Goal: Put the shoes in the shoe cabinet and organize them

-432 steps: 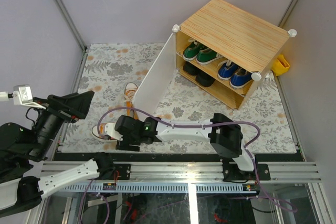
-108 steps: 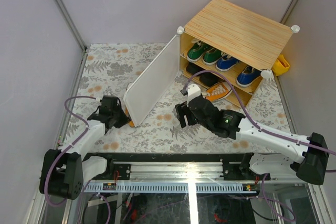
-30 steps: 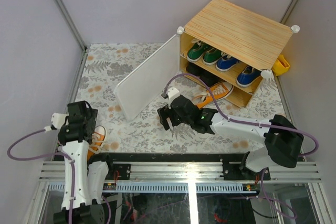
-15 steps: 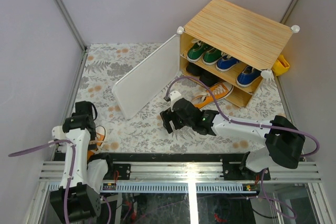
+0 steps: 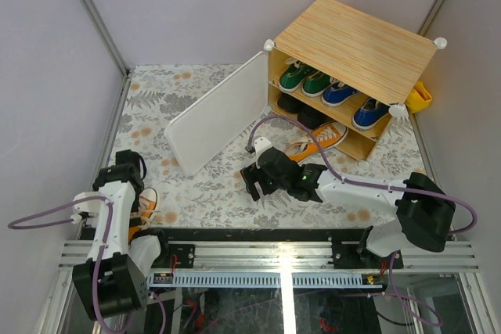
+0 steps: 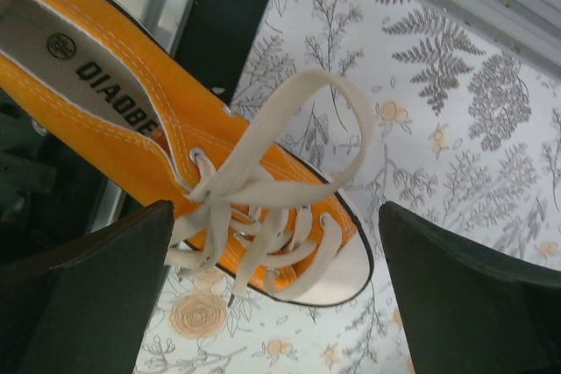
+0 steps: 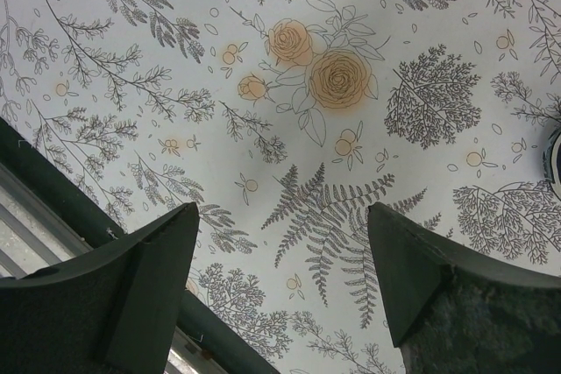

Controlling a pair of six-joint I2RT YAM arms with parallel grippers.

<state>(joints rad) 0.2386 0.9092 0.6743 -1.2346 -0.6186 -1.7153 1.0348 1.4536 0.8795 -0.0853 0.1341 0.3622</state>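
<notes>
The shoe cabinet (image 5: 352,41) stands at the back right with its white door (image 5: 215,119) swung open. Green shoes (image 5: 303,78) and blue shoes (image 5: 352,107) sit on its upper shelf, black shoes (image 5: 296,109) lower down. One orange shoe (image 5: 317,140) lies at the mouth of the bottom shelf. A second orange shoe (image 5: 145,207) (image 6: 131,129) lies at the mat's near left edge. My left gripper (image 5: 131,190) (image 6: 276,243) hovers open over its toe and laces. My right gripper (image 5: 252,183) (image 7: 280,216) is open above the bare floral mat (image 7: 333,76), holding nothing.
A yellow object (image 5: 419,96) sits behind the cabinet's right side. Grey walls enclose the mat on three sides. The black table edge (image 6: 228,6) and metal rail (image 5: 282,252) run along the near side, right by the left shoe.
The left arm has come down a long way, settling its gripper over the orange shoe. The right gripper has drifted right and slightly away from the near edge. The door stands a touch wider.
</notes>
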